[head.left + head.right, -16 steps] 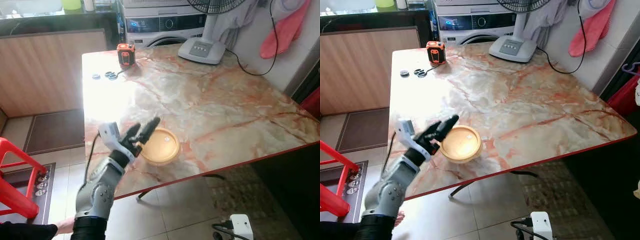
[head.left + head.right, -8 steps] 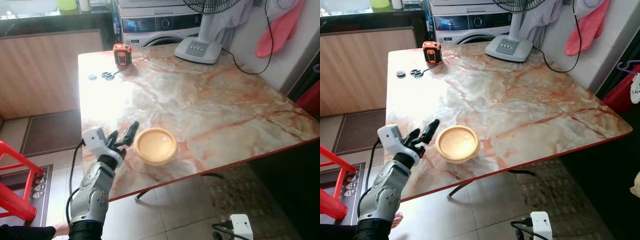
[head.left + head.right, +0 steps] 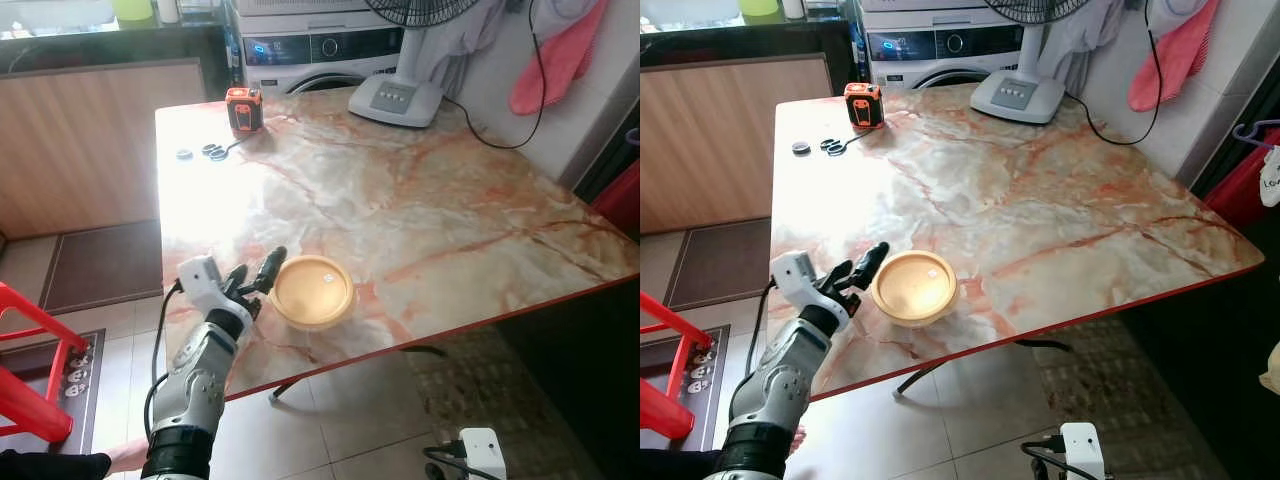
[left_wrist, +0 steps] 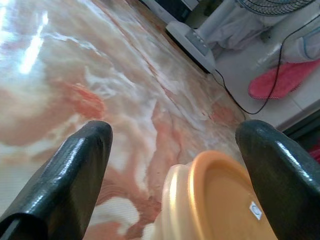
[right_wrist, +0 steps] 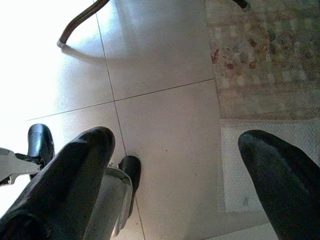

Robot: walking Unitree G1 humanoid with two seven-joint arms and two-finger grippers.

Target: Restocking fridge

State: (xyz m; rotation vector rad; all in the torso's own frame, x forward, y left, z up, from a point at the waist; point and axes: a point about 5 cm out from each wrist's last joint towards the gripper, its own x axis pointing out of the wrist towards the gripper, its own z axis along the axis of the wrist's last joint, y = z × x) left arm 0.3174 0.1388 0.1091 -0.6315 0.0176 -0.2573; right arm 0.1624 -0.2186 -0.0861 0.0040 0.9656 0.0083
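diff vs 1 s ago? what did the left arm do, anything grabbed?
The left gripper pulled back off the yellow bowl, then eased forward again; its open fingers now sit just at the bowl's left rim. Nothing grabbed or released. The bowl stayed put on the marble table; the tape measure and fan base are unchanged. The right gripper hangs idle over the floor.

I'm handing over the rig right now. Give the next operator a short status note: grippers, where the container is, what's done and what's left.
Left gripper: open, at the near left side of the marble table, fingers apart just short of the round yellow container, not gripping it.
Right gripper: open, hanging idle over the floor tiles.
Container: lid on, resting near the table's front edge.
Done: approach to the container.
Left: grasp it, lift it, carry it to the fridge.
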